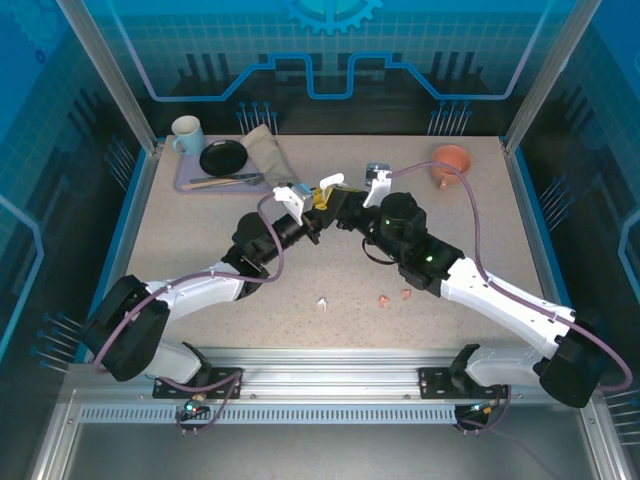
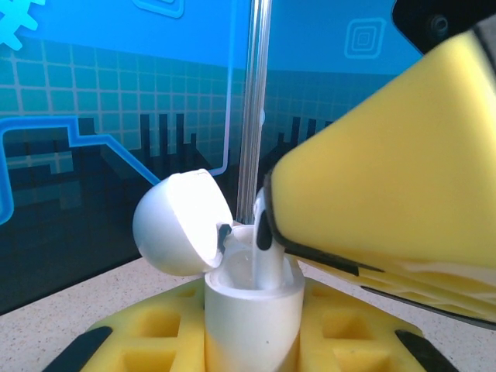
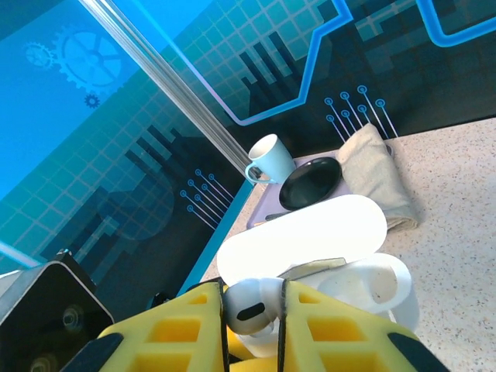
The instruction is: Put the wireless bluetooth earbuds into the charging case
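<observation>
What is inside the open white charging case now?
One socket of the charging case looks empty. A white earbud, pinched by the right gripper, reaches into the other side; its fingers hide how deep it sits.

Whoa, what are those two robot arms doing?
The left claw grips a white charging case with its lid open. The right claw pinches a white earbud right at the case's open top. Three small things lie on the table nearby.
</observation>
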You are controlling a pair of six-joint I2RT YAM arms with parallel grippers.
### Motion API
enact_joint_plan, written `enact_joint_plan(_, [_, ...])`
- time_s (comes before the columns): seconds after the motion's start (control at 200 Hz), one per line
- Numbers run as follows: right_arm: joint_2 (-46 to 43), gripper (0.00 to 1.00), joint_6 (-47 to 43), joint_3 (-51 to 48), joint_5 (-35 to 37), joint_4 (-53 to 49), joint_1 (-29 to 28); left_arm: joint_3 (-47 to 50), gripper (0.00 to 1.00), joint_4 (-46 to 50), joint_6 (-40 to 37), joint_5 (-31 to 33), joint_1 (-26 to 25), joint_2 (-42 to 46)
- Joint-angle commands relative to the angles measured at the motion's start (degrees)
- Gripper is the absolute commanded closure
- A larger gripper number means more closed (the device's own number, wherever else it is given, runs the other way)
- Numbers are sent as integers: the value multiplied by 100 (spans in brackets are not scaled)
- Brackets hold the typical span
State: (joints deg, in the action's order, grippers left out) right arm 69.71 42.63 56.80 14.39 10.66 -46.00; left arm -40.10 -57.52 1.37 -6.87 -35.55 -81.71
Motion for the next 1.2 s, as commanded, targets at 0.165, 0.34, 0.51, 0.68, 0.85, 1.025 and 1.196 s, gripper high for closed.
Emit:
enact_joint_plan(0.165, [39,79,-157,52,-212,-484,-180,-402,100,-471,-41,88,-42,14])
enact_joint_plan(0.34, [204,69,-194,296,-324,-675,-151,-385,100,-475,-23,72,-46,19])
enact_joint_plan(0.51, [397,62,-120,657,-348,-990,-32,-303,100,-513,39,61,-43,41])
enact_joint_plan(0.68, [492,58,-26,811,-379,-1106,53,-215,100,-541,74,76,-41,83])
enact_joint_plan(0.85, [520,55,148,843,-452,-1219,203,-144,100,-594,133,75,-46,80])
enact_joint_plan(1.025, [463,42,211,842,-506,-1225,282,-76,100,-638,164,88,-56,68])
enact_joint_plan(1.196, [368,32,217,903,-526,-1259,330,-34,100,-663,223,107,-57,41])
